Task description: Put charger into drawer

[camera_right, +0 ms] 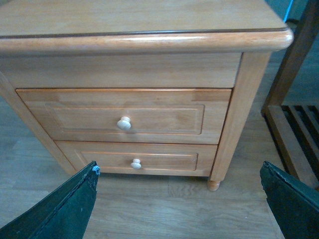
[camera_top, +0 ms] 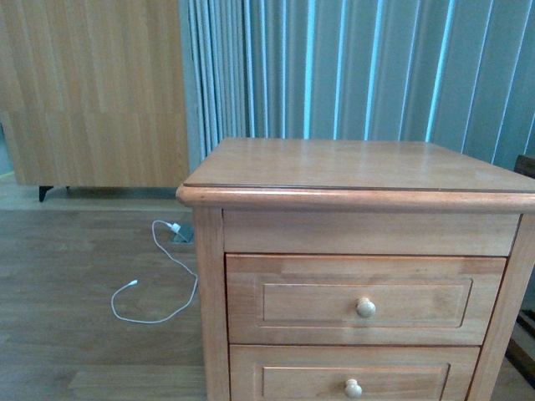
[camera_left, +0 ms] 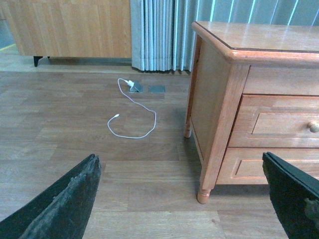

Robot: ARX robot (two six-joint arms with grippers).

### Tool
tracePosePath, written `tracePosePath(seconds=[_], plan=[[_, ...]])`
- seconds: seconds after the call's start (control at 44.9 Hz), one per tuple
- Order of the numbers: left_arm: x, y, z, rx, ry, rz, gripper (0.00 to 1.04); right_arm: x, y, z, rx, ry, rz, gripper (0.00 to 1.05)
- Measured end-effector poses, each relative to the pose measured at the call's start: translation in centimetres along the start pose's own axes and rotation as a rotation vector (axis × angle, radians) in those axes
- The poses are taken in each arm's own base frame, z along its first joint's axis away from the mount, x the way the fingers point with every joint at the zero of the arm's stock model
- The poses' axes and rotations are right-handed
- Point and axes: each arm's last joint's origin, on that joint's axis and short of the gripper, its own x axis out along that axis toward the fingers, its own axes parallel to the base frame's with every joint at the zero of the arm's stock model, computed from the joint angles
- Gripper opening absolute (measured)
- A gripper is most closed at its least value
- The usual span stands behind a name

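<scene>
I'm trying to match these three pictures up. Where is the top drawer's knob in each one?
Front view: knob low, right of centre, on the shut top drawer.
Left wrist view: knob at the right edge.
Right wrist view: knob near centre.
Shared landmark: the cabinet top's rounded front edge.

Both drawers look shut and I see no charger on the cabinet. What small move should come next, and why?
Probably bring the right gripper toward the knob of the upper drawer to pull it open. That drawer is shut, as is the lower drawer, so nothing can go in yet. Both grippers' jaws are spread wide and empty, and the right wrist view faces the knob. No charger shows in any view; only a thin white cable lies on the floor.
</scene>
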Motion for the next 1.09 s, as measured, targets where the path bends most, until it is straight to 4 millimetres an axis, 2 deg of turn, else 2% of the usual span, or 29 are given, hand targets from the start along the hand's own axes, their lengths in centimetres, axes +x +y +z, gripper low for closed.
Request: tracePosePath(seconds=[0.089,0.2,1.091], plan=[[0.0,0.0,0.0,0.000,0.000,0.000,0.99,-2.1,-0.9,-0.1,0.015,-0.046,-0.042,0.96],[0.0,0.0,0.0,0.000,0.000,0.000,0.99,-3.1,-1.3,-0.4,0.039,-0.063,-0.069,0.96],[0.0,0.0,0.0,0.000,0.000,0.000,0.99,-3.1,-1.4,-0.5,0.048,-0.061,-0.067,0.96]])
